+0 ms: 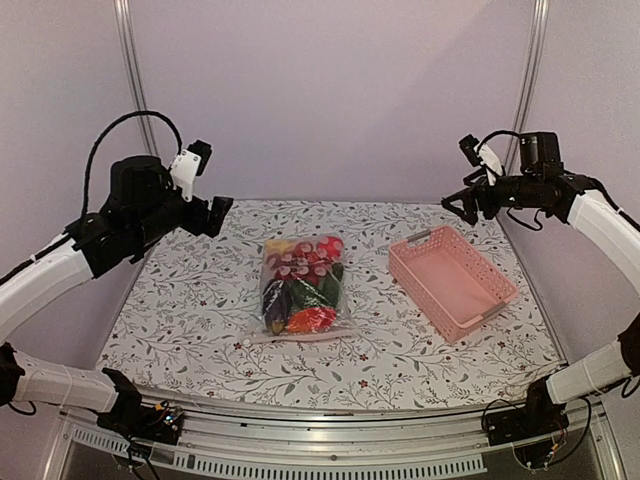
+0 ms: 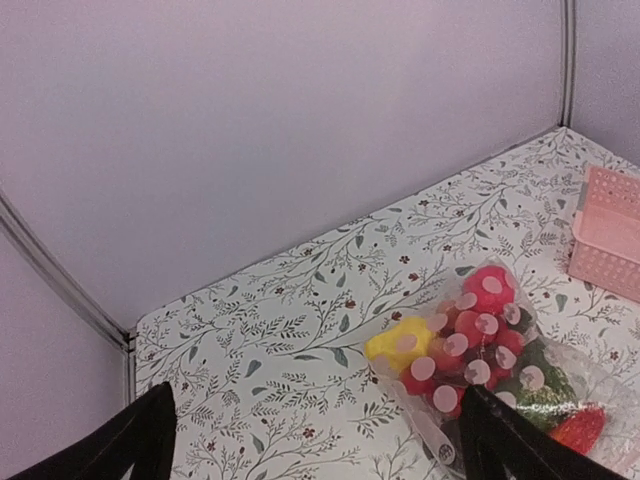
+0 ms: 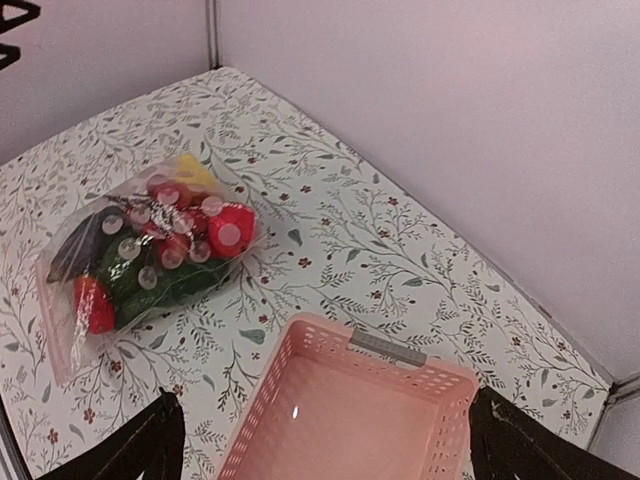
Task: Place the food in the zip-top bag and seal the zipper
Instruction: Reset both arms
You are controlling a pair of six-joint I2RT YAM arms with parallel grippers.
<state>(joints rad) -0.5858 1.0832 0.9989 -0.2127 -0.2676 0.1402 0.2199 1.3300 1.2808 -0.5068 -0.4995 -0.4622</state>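
Note:
The clear zip-top bag (image 1: pixel 303 285) lies flat in the middle of the table, filled with the food: red fruits (image 1: pixel 308 258), a yellow pepper (image 2: pixel 402 340), a purple eggplant (image 1: pixel 276 303), green pieces and a red pepper (image 1: pixel 312 319). Its zipper edge (image 1: pixel 290 338) faces the near side. The bag also shows in the right wrist view (image 3: pixel 150 255) and the left wrist view (image 2: pixel 495 355). My left gripper (image 1: pixel 222 212) is open and empty, raised above the table left of the bag. My right gripper (image 1: pixel 455 205) is open and empty, raised above the pink basket's far end.
A pink slatted basket (image 1: pixel 452 281) stands empty at the right of the table; it also shows in the right wrist view (image 3: pixel 350 410) and the left wrist view (image 2: pixel 608 235). Frame posts (image 1: pixel 132 70) rise at the back corners before a plain wall.

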